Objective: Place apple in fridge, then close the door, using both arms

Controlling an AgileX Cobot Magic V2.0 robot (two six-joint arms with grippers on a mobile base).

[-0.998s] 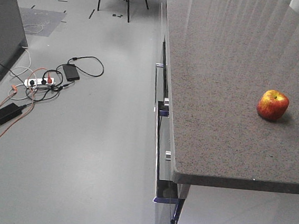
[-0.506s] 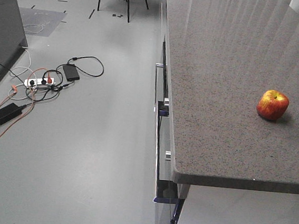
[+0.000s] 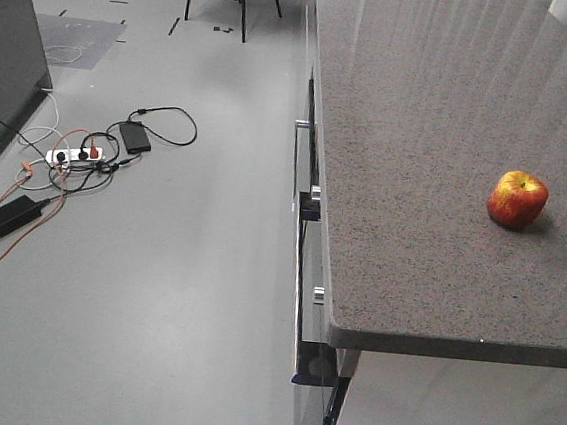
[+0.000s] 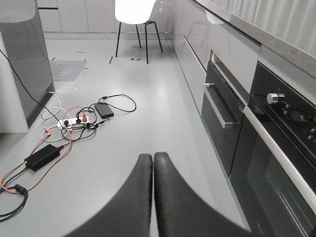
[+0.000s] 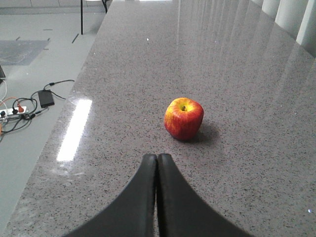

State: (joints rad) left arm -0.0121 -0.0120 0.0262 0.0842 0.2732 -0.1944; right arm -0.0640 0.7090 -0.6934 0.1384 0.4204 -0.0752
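The red and yellow apple stands upright on the speckled grey countertop, near its right side. My right gripper is shut and empty, hovering over the counter a short way in front of the apple and slightly left of it. My left gripper is shut on nothing, out over the floor beside the cabinet fronts. A tall dark grey body at the far left looks like the fridge. Only its corner shows, and the door cannot be made out.
Cables, a power strip and black adapters lie on the floor at left. Drawer handles and an oven front line the counter's side. A white chair stands at the back. The counter's near edge is close.
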